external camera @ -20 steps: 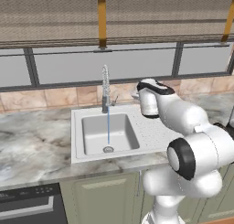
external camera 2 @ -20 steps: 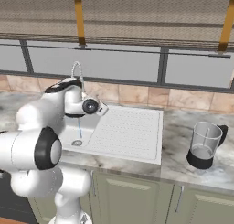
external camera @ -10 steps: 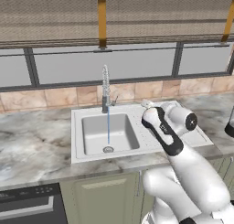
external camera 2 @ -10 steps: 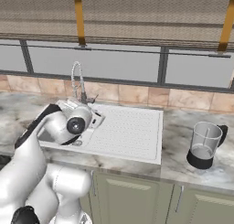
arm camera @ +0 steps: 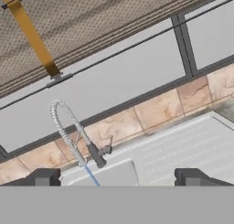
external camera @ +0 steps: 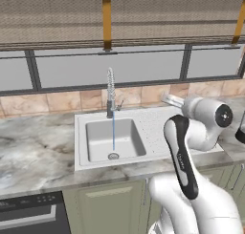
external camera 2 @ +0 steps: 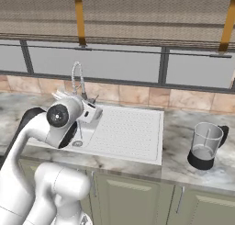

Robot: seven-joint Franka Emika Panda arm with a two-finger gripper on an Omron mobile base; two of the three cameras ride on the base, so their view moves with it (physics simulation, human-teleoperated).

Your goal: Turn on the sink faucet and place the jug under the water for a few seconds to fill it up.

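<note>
While the water (external camera: 113, 132) runs (no readable labels), the jug (external camera 2: 204, 146) stands apart.

Marble counter (external camera: 33, 152), tan tile backsplash (external camera: 57, 101), wide windows (external camera: 143, 68).

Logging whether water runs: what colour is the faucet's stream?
Blue: a thin stream, clearest in the left base view.

We see the sink faucet (external camera: 111, 92) as brushed silver-grey metal with a ribbed coil-spring neck. The sink (external camera: 95, 144) looks matt light grey, smooth in the basin, its drainboard (external camera 2: 128, 130) stippled with raised dots. The jug (external camera 2: 205, 145) reads as clear glass or plastic on a glossy black base. The counter (external camera: 33, 154) looks like polished veined marble, and the wall tiles (external camera 2: 133, 94) like mottled terracotta stone
</note>
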